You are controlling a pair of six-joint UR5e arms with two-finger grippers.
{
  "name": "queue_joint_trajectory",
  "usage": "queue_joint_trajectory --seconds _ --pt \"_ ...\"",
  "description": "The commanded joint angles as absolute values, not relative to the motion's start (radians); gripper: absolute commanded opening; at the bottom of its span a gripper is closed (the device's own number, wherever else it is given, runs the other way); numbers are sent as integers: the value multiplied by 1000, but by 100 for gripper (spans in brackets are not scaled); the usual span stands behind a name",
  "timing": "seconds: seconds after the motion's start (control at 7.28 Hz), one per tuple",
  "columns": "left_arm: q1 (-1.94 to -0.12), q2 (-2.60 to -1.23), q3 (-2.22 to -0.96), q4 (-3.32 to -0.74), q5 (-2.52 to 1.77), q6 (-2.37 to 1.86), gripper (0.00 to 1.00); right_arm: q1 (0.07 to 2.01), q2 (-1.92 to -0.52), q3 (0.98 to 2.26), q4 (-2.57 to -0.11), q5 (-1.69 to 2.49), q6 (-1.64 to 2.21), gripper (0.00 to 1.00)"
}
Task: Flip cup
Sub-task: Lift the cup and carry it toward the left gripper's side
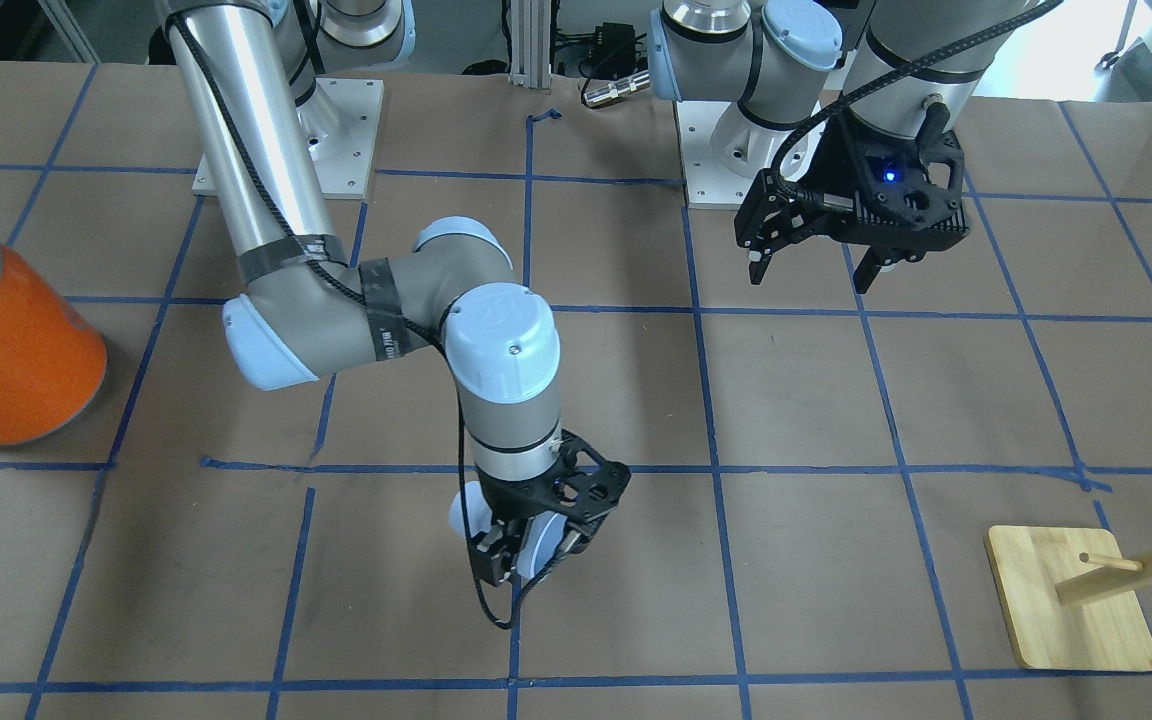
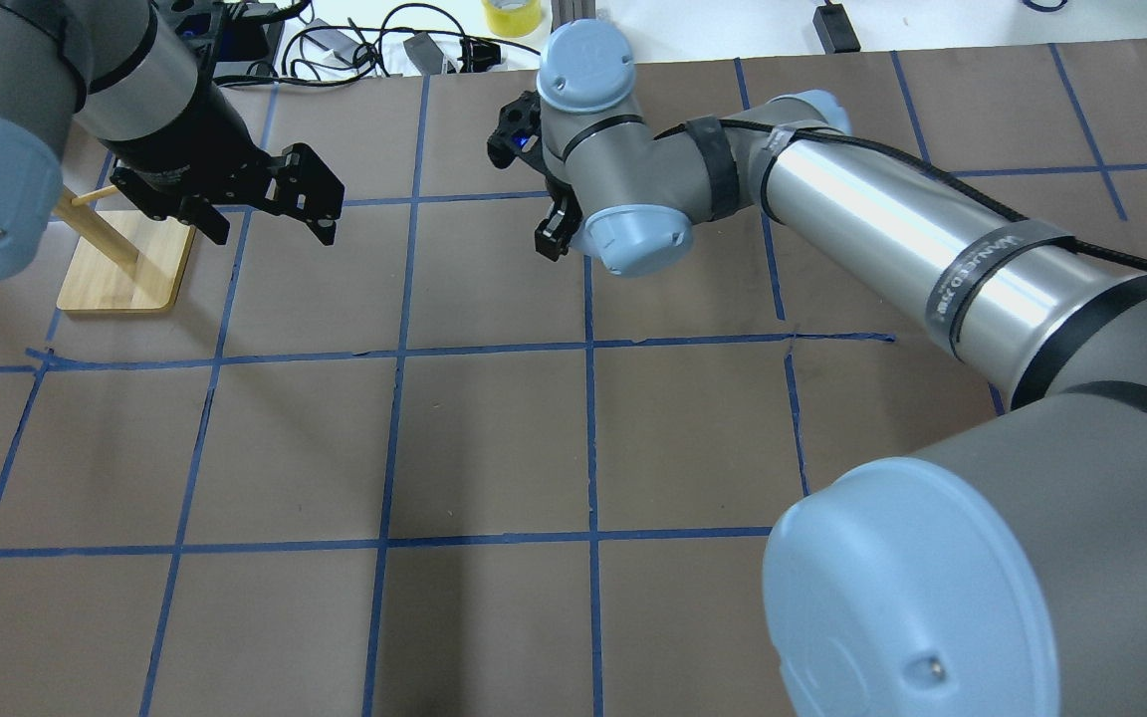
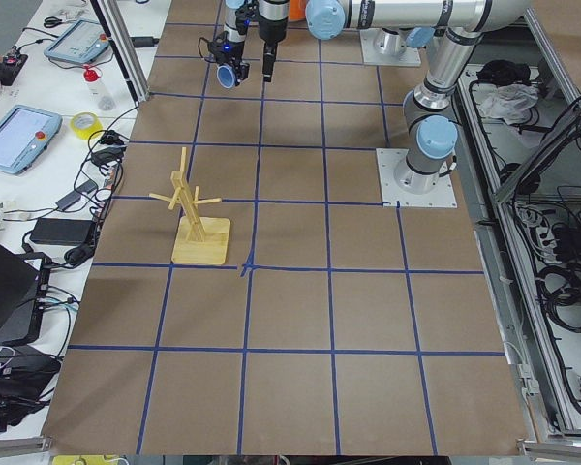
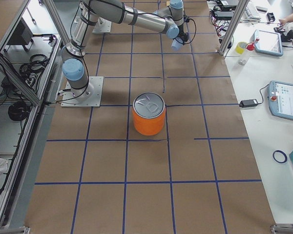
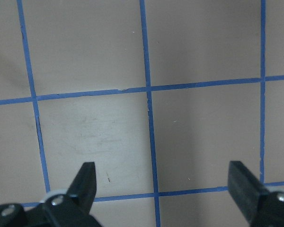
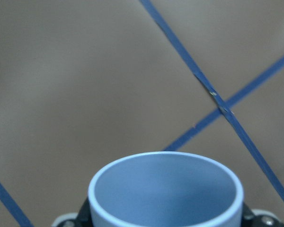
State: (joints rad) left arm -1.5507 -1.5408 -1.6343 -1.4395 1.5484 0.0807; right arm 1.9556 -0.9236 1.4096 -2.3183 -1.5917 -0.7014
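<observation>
Closest to me in the overhead view is the right arm (image 2: 932, 269), reaching far out over the table (image 1: 836, 400), which is brown paper crossed by blue tape lines. The left arm (image 1: 896, 70) hangs near its base. The orange can (image 1: 6, 350) stands upright, well apart from both arms. The wooden peg rack (image 1: 1066, 600) sits on the left arm's side. The left claw (image 1: 811, 275) is spread wide with nothing in it. The right claw (image 1: 528, 562) points down, closed around the cup (image 6: 165, 198), whose open mouth faces the wrist camera. I cannot tell whether the cup touches the paper.
</observation>
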Motion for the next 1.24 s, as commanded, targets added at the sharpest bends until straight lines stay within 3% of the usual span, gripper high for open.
queue_joint_trajectory --seconds 0.0,0.69,1.1 --pt "-1549 -1540 -1634 -1440 1549 81 100 2052 -891 1410 -2385 -1601 -889 12" --pt "-1548 -1540 -1634 -1439 1548 84 100 2083 -890 1420 -2365 -1585 -1074 14" --pt "-1494 -1542 -1635 -1440 1545 106 100 2124 -850 1419 -2378 -1586 -1066 20"
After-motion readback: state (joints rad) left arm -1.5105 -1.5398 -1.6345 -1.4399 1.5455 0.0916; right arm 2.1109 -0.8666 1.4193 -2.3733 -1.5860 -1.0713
